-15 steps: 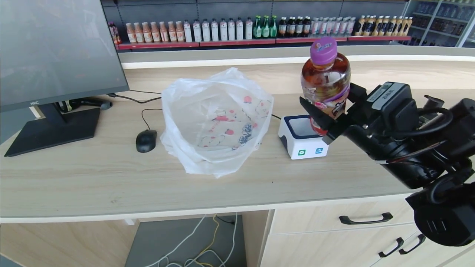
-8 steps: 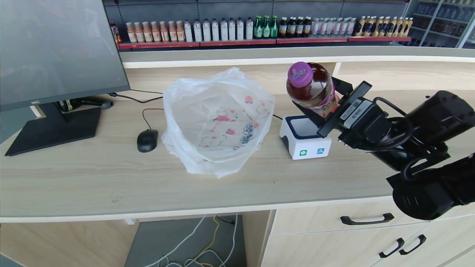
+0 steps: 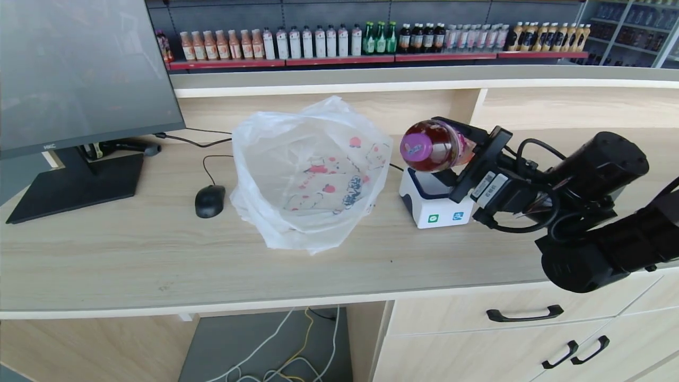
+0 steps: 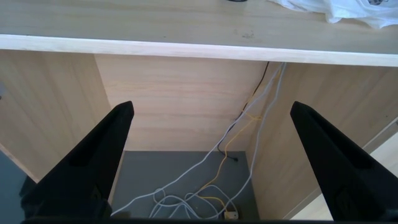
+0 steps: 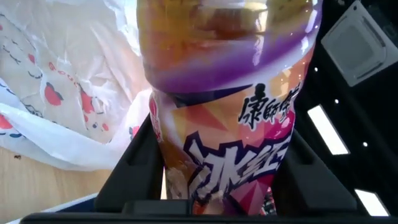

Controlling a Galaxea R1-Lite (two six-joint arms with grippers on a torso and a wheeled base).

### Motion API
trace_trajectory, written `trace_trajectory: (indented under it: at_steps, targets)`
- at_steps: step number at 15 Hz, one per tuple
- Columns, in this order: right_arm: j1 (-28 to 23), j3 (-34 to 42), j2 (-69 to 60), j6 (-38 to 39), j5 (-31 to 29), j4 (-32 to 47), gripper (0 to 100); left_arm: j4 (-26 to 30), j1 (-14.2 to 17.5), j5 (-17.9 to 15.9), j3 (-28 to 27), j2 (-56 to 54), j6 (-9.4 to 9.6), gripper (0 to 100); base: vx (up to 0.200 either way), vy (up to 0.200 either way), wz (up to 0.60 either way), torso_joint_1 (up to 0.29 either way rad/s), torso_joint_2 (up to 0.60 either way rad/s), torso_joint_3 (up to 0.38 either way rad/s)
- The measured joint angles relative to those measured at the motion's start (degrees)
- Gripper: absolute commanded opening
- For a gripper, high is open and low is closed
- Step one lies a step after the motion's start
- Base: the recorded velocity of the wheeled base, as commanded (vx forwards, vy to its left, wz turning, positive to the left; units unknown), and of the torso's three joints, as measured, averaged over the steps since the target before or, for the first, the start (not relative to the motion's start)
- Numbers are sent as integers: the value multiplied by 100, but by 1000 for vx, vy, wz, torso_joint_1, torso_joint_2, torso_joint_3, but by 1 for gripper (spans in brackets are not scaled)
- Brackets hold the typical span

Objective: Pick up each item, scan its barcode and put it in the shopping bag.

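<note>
R end effector grips bottle over scanner.

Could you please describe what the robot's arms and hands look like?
The right arm is matte black with rounded cylindrical joints, looping black cables and a white printed label by the wrist. The right hand and left hand have flat black wedge-shaped fingers.

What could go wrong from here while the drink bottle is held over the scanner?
The drink bottle lies tilted in the right gripper, cap toward the shopping bag; it might slip out onto the scanner. Whether its barcode faces the scanner window, I cannot tell. The bag's rim is soft and crumpled, so the bottle could catch on it.
</note>
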Motion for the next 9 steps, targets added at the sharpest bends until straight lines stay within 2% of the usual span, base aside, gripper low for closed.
trace_trajectory:
  at_steps: [5,9]
  targets:
    - [-135,30,246,-630,413,0,0,0,0,0,0,0,0,100,0,0,0,0,0,0]
    - [-157,77,369,-728,471,2,0,0,-2,0,0,0,0,100,0,0,0,0,0,0]
